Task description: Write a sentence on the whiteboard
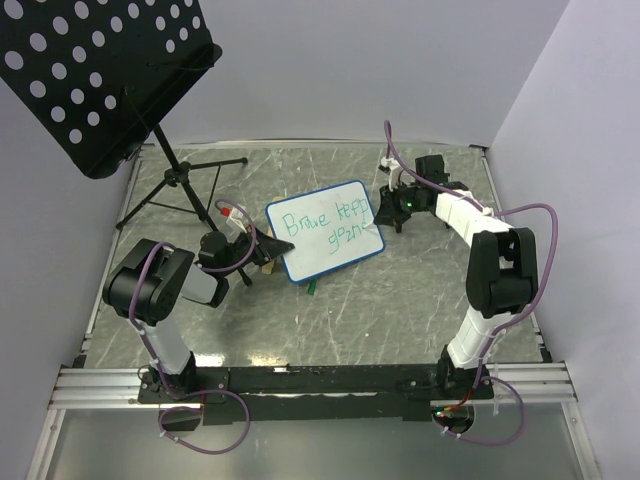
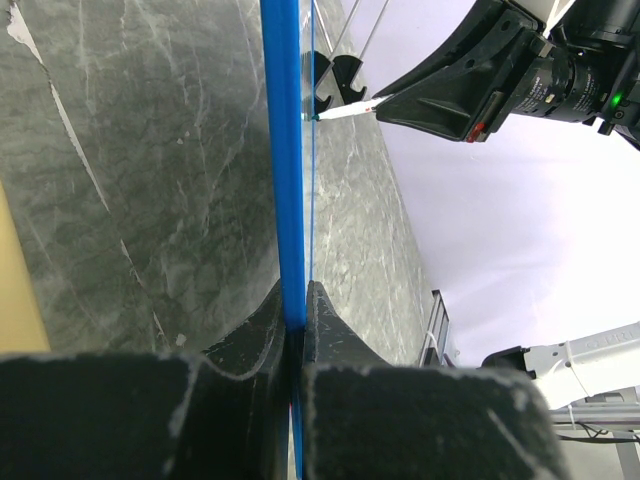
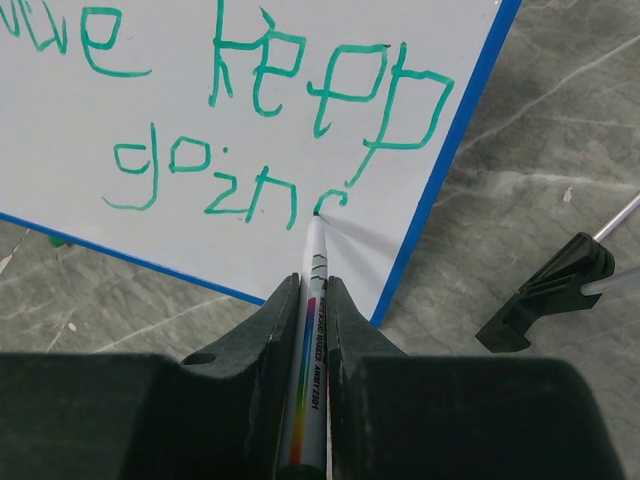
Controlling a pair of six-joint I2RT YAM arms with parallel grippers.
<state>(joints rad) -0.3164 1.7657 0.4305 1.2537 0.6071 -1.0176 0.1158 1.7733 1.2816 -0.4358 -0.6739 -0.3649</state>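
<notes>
The whiteboard (image 1: 330, 245), white with a thin blue rim, is held tilted above the grey marble table. My left gripper (image 1: 266, 252) is shut on its left edge. In the left wrist view the blue rim (image 2: 289, 150) runs edge-on between the closed jaws of that gripper (image 2: 297, 308). The sentence (image 1: 325, 222) is in green, in two lines: "Brave keep" above "goin" and a partly drawn letter (image 3: 250, 130). My right gripper (image 3: 312, 287) is shut on a white marker (image 3: 312, 340). The marker's tip touches the board at the end of the second line, near the board's right rim.
A black perforated music-stand panel (image 1: 90, 70) hangs over the back left, its tripod legs (image 1: 175, 195) spread behind the board. One black stand foot (image 3: 545, 295) lies just right of the board. A small green object (image 1: 312, 288) lies by the board's near edge.
</notes>
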